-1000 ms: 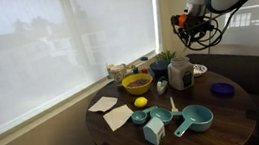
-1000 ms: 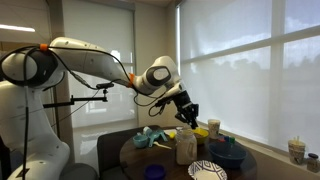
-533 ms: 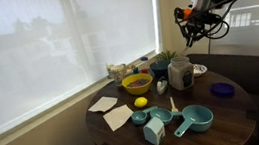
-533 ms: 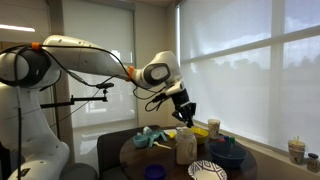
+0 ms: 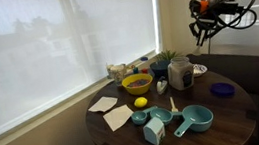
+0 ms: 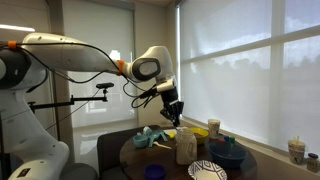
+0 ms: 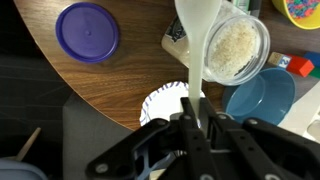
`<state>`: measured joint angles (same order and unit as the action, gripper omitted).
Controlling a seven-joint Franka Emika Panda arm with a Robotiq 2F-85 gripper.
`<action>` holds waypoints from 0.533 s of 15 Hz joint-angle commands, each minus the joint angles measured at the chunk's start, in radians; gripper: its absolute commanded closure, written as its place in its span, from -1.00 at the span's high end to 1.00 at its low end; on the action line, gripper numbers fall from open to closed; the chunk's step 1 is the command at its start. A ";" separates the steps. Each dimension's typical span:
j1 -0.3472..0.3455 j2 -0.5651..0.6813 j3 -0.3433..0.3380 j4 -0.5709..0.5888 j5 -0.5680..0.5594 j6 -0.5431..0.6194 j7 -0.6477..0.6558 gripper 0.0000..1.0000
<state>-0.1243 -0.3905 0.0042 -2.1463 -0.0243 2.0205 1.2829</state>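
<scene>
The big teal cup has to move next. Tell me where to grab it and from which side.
Take the big teal cup by its straight handle, coming down from above and closing across it. The handle lies flat and juts clear of the round bowl, which looks too wide to pinch.

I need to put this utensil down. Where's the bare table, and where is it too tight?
The gripper holds the pale utensil. There is bare wood between the purple lid and the grain jar. In an exterior view, the table is also bare beyond the teal cups, below the lid. The window side is crowded around the yellow bowl.
</scene>
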 commanded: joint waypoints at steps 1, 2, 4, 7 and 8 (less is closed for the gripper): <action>0.010 -0.117 -0.029 -0.107 0.051 -0.039 -0.125 -0.94; 0.007 -0.142 -0.037 -0.134 0.060 -0.055 -0.159 -0.94; -0.007 -0.183 -0.049 -0.184 0.049 -0.085 -0.227 -0.94; -0.034 -0.229 -0.063 -0.252 0.025 -0.126 -0.318 -0.94; -0.047 -0.236 -0.065 -0.269 0.012 -0.137 -0.341 -0.94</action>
<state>-0.1398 -0.5645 -0.0533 -2.3400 -0.0028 1.9088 1.0232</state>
